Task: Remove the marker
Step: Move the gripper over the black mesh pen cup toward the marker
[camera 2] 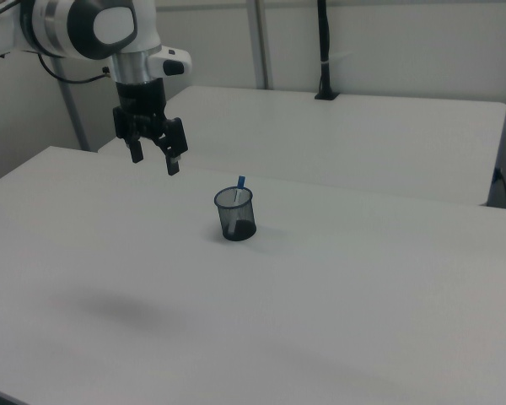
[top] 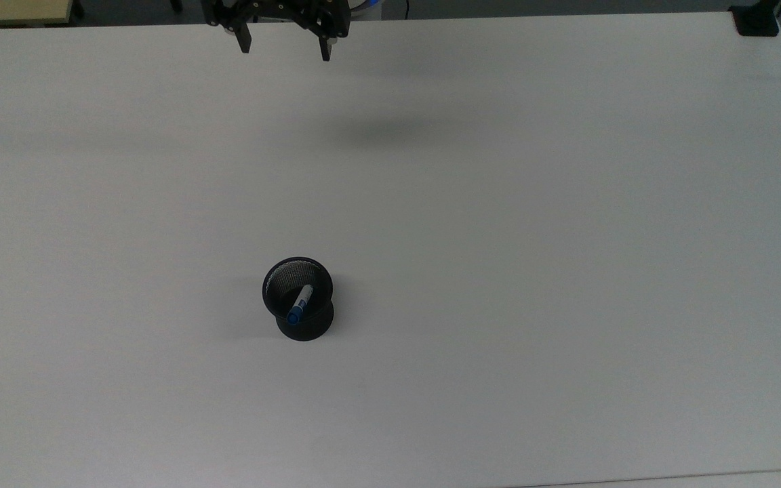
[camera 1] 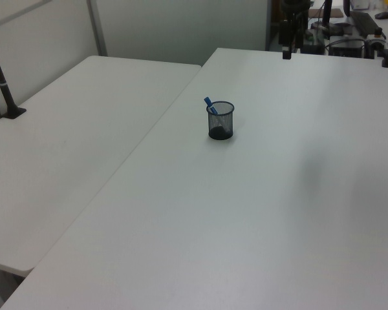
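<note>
Your gripper [camera 2: 154,160] hung wide open and empty, well apart from the marker [top: 300,303], which leaned blue-end-up inside the mesh cup [top: 299,297]. Main risk I saw: a finger clipping the cup rim on descent and tipping the light cup over. White table [top: 499,271] was otherwise bare; second table [camera 2: 388,135] behind.

No text, label or number can be read anywhere.
</note>
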You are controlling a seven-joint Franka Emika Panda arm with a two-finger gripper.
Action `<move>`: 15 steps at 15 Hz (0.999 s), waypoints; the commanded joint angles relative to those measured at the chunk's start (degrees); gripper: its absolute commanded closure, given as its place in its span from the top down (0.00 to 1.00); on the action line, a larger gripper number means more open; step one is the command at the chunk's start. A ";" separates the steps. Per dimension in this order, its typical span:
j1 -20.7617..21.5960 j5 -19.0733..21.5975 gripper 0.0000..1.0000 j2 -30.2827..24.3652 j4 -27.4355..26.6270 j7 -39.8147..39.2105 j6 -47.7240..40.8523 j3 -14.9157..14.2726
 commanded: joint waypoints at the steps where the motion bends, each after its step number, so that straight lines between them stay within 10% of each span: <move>1: 0.70 0.57 1.00 -0.19 -1.56 -0.86 2.59 -0.35; 15: 0.79 1.28 1.00 4.64 -0.42 -1.64 11.54 -0.35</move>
